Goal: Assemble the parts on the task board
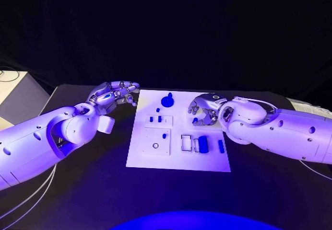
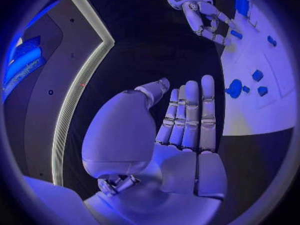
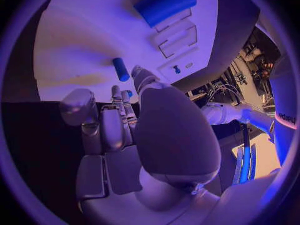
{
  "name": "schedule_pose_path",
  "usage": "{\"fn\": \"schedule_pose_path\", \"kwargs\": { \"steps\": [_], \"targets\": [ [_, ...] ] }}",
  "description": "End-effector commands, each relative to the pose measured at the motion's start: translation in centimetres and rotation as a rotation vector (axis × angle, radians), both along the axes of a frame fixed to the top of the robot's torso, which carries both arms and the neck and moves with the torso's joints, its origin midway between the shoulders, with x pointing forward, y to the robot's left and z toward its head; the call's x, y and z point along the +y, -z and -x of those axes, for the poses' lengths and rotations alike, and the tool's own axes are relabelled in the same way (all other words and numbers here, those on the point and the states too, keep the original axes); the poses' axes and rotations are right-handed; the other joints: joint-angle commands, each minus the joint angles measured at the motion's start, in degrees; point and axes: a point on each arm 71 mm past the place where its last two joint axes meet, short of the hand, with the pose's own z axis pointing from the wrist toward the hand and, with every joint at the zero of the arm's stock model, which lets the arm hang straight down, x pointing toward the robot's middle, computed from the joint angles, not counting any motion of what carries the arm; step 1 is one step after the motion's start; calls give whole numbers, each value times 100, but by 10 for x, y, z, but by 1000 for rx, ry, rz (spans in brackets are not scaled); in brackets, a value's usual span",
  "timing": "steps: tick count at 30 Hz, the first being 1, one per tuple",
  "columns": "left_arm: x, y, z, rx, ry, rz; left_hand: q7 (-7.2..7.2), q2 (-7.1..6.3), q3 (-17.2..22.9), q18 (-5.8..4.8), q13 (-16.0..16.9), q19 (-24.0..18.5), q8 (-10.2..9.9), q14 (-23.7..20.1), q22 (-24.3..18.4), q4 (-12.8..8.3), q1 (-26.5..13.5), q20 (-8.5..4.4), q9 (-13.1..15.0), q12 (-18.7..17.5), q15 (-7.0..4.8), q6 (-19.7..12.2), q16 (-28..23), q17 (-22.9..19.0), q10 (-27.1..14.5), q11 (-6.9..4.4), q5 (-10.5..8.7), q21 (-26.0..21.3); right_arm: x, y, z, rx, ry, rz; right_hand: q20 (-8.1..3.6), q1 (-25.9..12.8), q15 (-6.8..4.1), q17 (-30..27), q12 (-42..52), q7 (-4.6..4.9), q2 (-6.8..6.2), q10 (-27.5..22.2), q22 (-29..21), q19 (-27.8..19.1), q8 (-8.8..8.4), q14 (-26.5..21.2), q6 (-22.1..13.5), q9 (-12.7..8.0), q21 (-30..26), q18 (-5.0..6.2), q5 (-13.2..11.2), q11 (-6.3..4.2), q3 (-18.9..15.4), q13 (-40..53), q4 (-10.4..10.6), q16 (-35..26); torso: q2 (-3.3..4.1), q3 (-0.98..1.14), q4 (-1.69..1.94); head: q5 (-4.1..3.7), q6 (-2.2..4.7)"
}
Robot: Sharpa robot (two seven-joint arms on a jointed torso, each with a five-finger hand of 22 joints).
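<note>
The white task board [image 1: 178, 160] lies mid-table. On it are a round blue knob [image 1: 167, 101], several small blue pegs [image 1: 155, 119], a thick blue cylinder [image 1: 203, 143] and a slim blue bar [image 1: 221, 146]. My left hand [image 1: 117, 92] hovers off the board's far left corner, its fingers [image 2: 187, 115] part open and the palm empty. My right hand [image 1: 205, 110] is low over the board's far right part, its fingers [image 3: 122, 107] curled. A blue peg [image 3: 120, 69] lies just beyond them. A small blue bit [image 3: 128, 93] shows between thumb and fingers; whether it is pinched is unclear.
A pale box [image 1: 17, 93] stands at the table's far left edge. Black tabletop [image 1: 83, 191] surrounds the board. The board also has a raised square plate with a ring hole [image 1: 155, 145] and a white rectangular frame [image 1: 186, 142].
</note>
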Motion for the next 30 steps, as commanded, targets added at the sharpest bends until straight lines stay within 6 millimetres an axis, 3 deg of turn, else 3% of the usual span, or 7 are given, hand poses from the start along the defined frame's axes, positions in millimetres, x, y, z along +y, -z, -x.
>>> {"fn": "schedule_pose_path", "kwargs": {
  "steps": [1,9,12,15,23,30],
  "targets": [
    [-1,-1,1,-9,14,3,0,22,-33,81,-5,31,32,46,-5,-6,56,-2,-5,-23,6,-20,-33,-7,-40,13,4,-13,0,6,1,21,-4,79,20,3,5,-3,-14,19,87,-44,7,28,-8,81,-10,-7,-9,27,-29,-4,-43,11,-11,18,2,-1,10,-2,-22],
    [0,-1,1,-9,13,3,0,22,-33,81,-5,31,32,46,-5,-6,56,-2,-5,-23,6,-20,-33,-7,-40,13,4,-13,0,9,2,25,-6,92,13,80,-10,20,39,21,180,65,96,66,58,88,99,-5,68,14,6,-27,-17,41,-25,40,-6,-3,-3,8,-39],
    [0,-1,1,-9,13,2,0,22,-33,81,-5,31,32,46,-5,-6,56,-2,-5,-23,6,-20,-33,-7,-40,13,4,-13,1,9,2,22,-7,84,-10,65,-39,90,95,68,306,249,284,135,99,109,183,-15,249,-22,13,-60,147,78,-4,87,-6,3,-5,14,-43],
    [0,-1,1,-9,12,2,0,22,-33,81,-5,31,32,46,-5,-6,56,-2,-5,-23,6,-20,-33,-7,-40,13,4,-13,1,9,2,16,-8,73,-32,22,-60,155,118,80,352,407,439,186,172,127,335,-11,397,-51,74,-85,349,100,-7,132,-6,3,-1,13,-49],
    [0,-1,1,-8,12,2,4,27,-38,80,-7,38,35,48,-11,3,60,-2,-9,-24,7,-25,-36,-7,-40,15,5,-22,3,8,3,4,-12,56,-48,-52,-74,193,95,77,340,625,735,261,305,131,595,12,676,-107,93,-102,764,108,-24,173,-3,4,4,25,-65],
    [0,-1,1,-7,13,2,4,29,-39,80,-8,39,36,48,-12,5,60,-2,-10,-24,7,-25,-36,-7,-40,15,5,-23,4,7,4,-10,-14,40,-103,-88,-145,208,120,-26,465,935,1255,404,543,135,893,144,1190,-205,100,-199,1140,159,-109,199,-5,3,-3,32,-71]
  ]
}}
